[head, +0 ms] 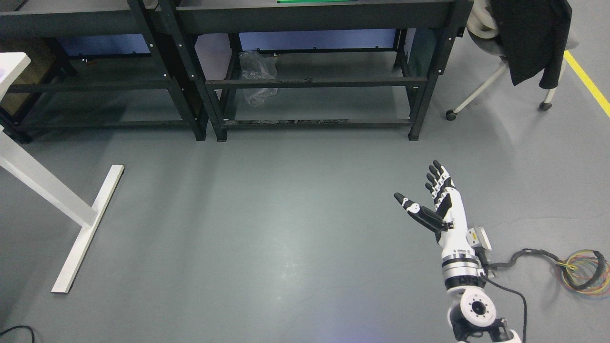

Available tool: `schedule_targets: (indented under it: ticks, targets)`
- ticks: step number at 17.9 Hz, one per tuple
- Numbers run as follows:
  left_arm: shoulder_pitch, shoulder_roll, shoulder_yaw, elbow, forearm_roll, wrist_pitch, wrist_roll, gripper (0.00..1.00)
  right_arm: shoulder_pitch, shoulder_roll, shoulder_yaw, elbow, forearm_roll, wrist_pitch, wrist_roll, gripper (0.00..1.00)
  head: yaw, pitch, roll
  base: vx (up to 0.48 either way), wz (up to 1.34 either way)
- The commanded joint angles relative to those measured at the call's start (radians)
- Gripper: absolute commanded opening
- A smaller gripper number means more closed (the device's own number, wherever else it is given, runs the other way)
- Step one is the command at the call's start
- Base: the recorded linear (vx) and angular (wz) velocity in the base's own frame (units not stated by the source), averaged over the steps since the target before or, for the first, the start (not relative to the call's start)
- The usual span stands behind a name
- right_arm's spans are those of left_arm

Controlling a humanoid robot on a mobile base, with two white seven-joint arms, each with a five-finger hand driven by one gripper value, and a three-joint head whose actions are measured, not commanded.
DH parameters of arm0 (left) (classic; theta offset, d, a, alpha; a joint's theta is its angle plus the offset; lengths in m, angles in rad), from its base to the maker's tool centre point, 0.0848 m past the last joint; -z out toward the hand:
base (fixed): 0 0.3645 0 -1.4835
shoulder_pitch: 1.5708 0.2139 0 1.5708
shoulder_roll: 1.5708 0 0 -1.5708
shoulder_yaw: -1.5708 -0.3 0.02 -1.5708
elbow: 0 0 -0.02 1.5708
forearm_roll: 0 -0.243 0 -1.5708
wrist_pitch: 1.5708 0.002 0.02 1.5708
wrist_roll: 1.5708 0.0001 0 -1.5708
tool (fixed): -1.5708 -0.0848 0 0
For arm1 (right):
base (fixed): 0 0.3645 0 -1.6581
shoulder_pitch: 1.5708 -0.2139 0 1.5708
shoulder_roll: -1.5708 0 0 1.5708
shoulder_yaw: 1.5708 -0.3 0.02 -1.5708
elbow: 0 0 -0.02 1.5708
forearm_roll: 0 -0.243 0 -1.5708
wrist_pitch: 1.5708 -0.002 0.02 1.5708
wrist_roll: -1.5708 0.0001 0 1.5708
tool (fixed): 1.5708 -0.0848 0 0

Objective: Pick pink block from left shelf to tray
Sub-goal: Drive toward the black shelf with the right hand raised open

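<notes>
Right hand (441,205) spread wide and empty above bare floor (267,228), green tray (317,1) cut off at top edge.

Chair (495,52); plastic bag (257,76); cables (584,272)

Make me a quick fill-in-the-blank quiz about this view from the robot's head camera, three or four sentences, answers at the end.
1. The right hand hangs over bare floor with its fingers ____ and nothing in its grasp.
2. The crumpled clear plastic bag lies inside the ____ metal shelf frame.
3. A dark jacket is draped over the ____ at the upper right.
4. The coil of coloured wires lies on the floor to the ____ of the right arm.

Missing words: spread; black; chair; right
</notes>
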Motion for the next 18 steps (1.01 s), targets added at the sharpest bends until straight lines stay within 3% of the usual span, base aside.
schedule_targets:
  ticks: [1, 14, 16, 18]
  targets:
    - [0.02, 0.017, 0.0, -0.017, 0.0, 0.0, 0.0, 1.0, -0.003, -0.018, -0.009, -0.002, -0.001, 0.001, 0.002, 1.0, 0.0, 0.0, 0.0, 0.0, 0.0]
    - [0.02, 0.017, 0.0, -0.017, 0.0, 0.0, 0.0, 1.0, -0.016, -0.018, -0.007, -0.012, 0.01, -0.018, -0.001, 0.99, 0.0, 0.0, 0.0, 0.001, 0.0]
    - [0.02, 0.017, 0.0, -0.017, 0.0, 0.0, 0.0, 1.0, -0.02, -0.018, -0.007, -0.012, 0.131, -0.024, -0.007, 0.99, 0.0, 0.0, 0.0, 0.016, 0.01]
    - [0.02, 0.017, 0.0, -0.017, 0.0, 0.0, 0.0, 1.0, -0.037, -0.018, -0.025, -0.012, 0.345, -0.022, -0.023, 0.98, 0.0, 0.0, 0.0, 0.037, 0.01]
